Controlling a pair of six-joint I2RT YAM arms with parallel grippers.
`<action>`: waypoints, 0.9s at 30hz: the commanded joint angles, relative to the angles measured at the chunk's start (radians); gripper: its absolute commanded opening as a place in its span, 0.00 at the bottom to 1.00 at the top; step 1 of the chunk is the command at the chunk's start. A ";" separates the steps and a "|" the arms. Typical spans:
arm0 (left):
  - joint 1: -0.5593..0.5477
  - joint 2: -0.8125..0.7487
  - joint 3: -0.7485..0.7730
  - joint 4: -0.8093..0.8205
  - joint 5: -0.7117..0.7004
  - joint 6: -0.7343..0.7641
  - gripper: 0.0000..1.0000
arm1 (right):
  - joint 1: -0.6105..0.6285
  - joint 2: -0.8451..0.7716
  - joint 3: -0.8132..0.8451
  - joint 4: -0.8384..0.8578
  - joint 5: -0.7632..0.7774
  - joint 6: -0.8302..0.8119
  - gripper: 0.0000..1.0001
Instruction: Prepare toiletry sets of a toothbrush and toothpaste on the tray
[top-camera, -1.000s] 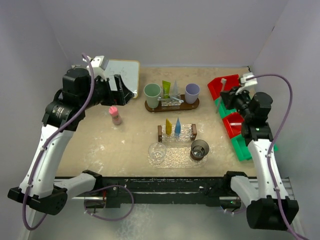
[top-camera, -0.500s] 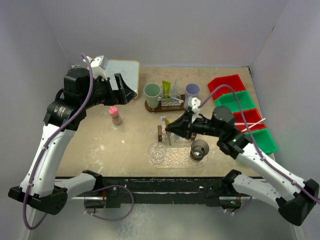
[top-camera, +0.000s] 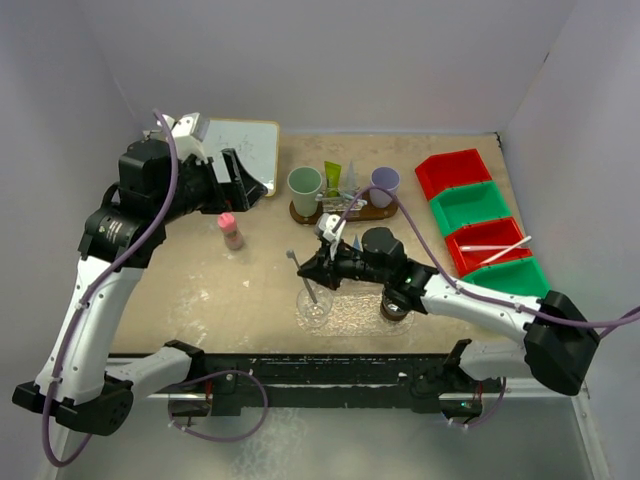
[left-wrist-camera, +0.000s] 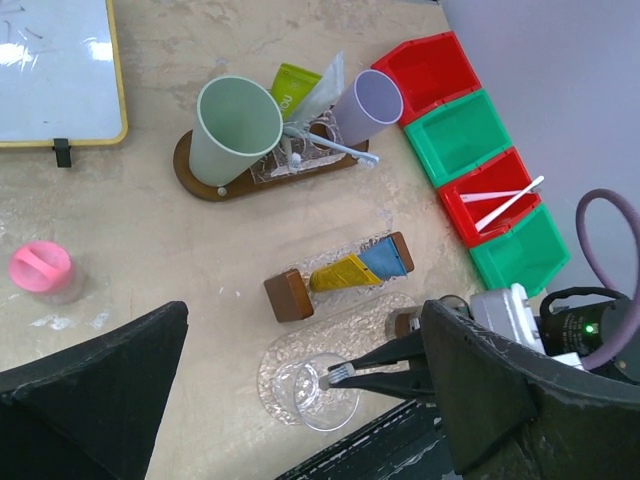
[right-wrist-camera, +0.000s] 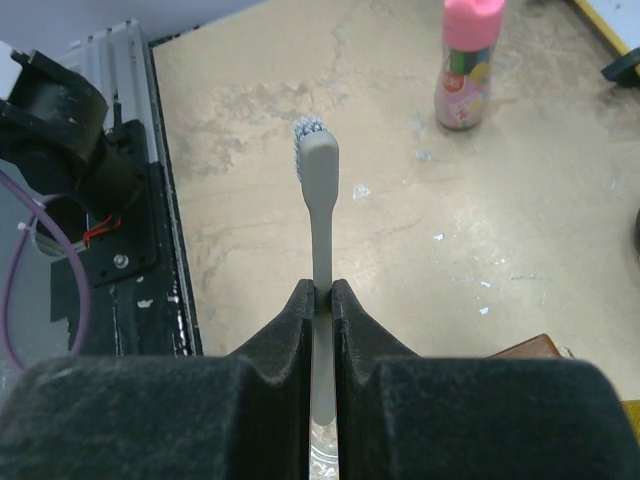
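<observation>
My right gripper (top-camera: 311, 270) is shut on a slim pale toothbrush (top-camera: 301, 277), bristle head up, handle end at the mouth of the clear cup (top-camera: 314, 309) on the clear tray (top-camera: 356, 317). The right wrist view shows the jaws (right-wrist-camera: 320, 292) clamped on the brush (right-wrist-camera: 317, 175). The left wrist view shows the brush head (left-wrist-camera: 340, 375) over the clear cup (left-wrist-camera: 312, 392), and the low rack (left-wrist-camera: 287, 296) with a yellow tube (left-wrist-camera: 341, 272) and a blue tube (left-wrist-camera: 384, 258). A dark cup (top-camera: 394, 303) is partly hidden by my right arm. My left gripper (top-camera: 236, 172) is open and empty, high by the whiteboard.
A brown tray (top-camera: 385, 211) at the back holds a green cup (top-camera: 305, 185), a purple cup (top-camera: 384, 180) and tubes. A pink-capped bottle (top-camera: 232, 230) stands left. Red and green bins (top-camera: 470, 205) line the right; one red bin holds toothbrushes (top-camera: 495, 246). A whiteboard (top-camera: 248, 143) lies back left.
My right arm has swung from the bins on the right across to the clear cup, carrying a toothbrush. My left arm has barely moved.
</observation>
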 joint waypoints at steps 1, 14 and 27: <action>0.008 -0.016 0.065 -0.009 -0.023 0.032 0.96 | 0.010 0.009 -0.023 0.092 0.033 -0.017 0.00; 0.008 -0.007 0.040 0.013 -0.016 0.032 0.96 | 0.019 0.089 -0.108 0.169 0.101 0.033 0.01; 0.008 0.012 0.026 0.033 -0.013 0.036 0.96 | 0.021 -0.116 -0.016 -0.177 0.188 -0.064 0.48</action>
